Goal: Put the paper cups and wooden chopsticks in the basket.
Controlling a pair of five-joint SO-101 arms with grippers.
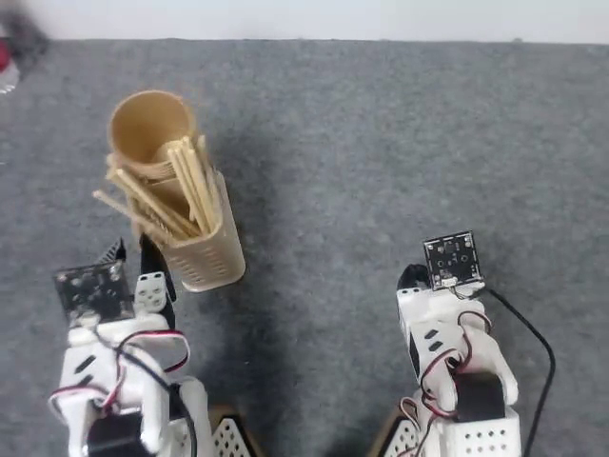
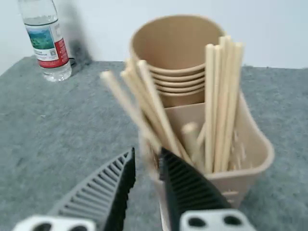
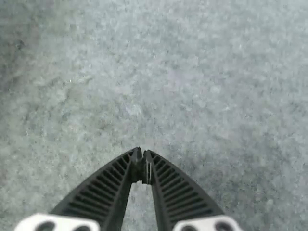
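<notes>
ribbed left gripper (image 2: pixel 147 155), perforated beige basket (image 2: pixel 248 156)

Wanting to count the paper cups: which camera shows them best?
The left wrist view: it sees the paper cups side-on, nested rims showing. The high view looks down into the top one. The right wrist view faces carpet.

Likely a lab: grey felt mat (image 1: pixel 381 143), white wall (image 2: pixel 269 29), water bottle (image 2: pixel 45 41).

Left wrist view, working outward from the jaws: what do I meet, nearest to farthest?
left gripper → wooden chopsticks → paper cups → water bottle
</notes>
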